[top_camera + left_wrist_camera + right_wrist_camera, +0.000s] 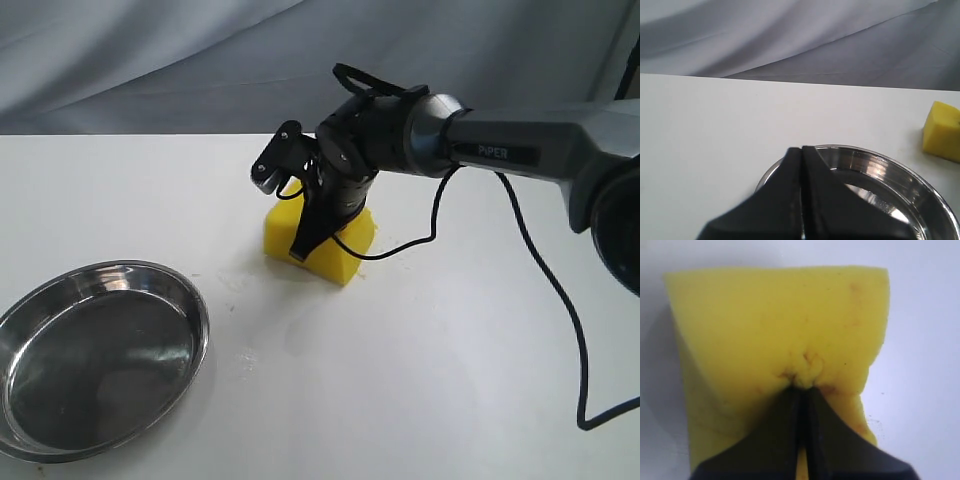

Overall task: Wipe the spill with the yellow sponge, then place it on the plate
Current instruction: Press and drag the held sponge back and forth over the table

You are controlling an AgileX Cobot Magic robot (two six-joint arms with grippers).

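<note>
Right gripper [802, 390]: jaws drawn almost together, nipping a puckered fold in the upper face of the yellow sponge [780, 325]. Deep pinch, probably for a firm hold on soft foam while pressing and dragging.

Yellow sponge: resting on the white table [420, 360], one end tilted up under the grip, well apart from the plate [195, 310]. Amber-brown flecks around the pinch, likely liquid taken up.

Spill: not made out for certain; possibly hidden beneath the sponge. Only faint specks on the table between sponge and plate.

Left gripper [801, 150]: jaws closed tip to tip, holding nothing, held high and short of the plate, seemingly parked clear of the wiping.

Plate: bare inside, ready for the sponge.
</note>
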